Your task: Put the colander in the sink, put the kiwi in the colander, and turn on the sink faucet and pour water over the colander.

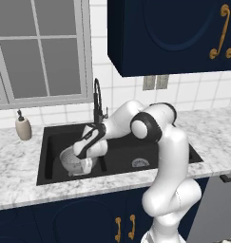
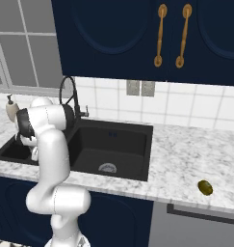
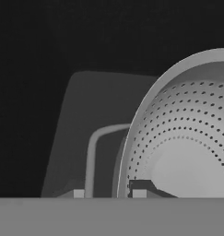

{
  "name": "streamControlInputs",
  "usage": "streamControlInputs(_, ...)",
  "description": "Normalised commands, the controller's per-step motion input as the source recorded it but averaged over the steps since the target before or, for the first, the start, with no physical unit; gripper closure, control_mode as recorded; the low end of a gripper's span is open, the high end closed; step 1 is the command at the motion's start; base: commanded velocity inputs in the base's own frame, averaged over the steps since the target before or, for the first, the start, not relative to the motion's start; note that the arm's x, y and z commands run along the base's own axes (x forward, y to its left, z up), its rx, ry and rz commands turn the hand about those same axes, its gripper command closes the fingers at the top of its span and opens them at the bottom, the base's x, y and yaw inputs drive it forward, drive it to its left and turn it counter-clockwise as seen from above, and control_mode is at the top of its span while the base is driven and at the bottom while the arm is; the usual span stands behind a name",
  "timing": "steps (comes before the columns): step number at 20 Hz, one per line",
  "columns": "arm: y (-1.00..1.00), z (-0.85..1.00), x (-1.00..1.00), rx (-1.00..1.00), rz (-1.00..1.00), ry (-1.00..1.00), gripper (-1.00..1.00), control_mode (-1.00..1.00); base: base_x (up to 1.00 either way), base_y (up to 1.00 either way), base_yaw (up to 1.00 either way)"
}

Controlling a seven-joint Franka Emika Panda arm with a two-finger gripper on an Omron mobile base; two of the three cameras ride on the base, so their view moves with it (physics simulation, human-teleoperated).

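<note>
I am on step 1: my end effector (image 3: pixel 109 193) is pinched tight on the rim of the colander (image 1: pixel 73 161), which sits low in the left basin of the sink (image 1: pixel 50 137). I think I should let go next, lift out, then go get the kiwi (image 2: pixel 205 187). The right base view shows the kiwi far off on the surface (image 2: pixel 186 159). The hand view shows the rim between my fingertips (image 3: pixel 139 193).

White glossy arm (image 1: pixel 171 156) w/ black joint rings, rounded segments.
</note>
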Motion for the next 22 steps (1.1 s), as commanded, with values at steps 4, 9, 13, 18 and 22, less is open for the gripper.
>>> streamControlInputs(4,-0.10,-0.23,0.09,0.02,0.00,-0.01,1.00,-1.00,0.00,0.00,0.00)
streamControlInputs(9,0.00,-0.02,0.00,0.00,0.00,0.00,-1.00,-1.00,0.00,0.00,0.00)
streamControlInputs(13,0.00,0.00,0.00,0.00,0.00,0.00,-1.00,-1.00,0.00,0.00,0.00)
streamControlInputs(18,0.00,0.07,0.00,0.00,0.00,0.00,-1.00,-1.00,0.00,0.00,0.00)
streamControlInputs(22,0.00,0.51,0.00,0.00,0.00,0.00,-1.00,-1.00,0.00,0.00,0.00)
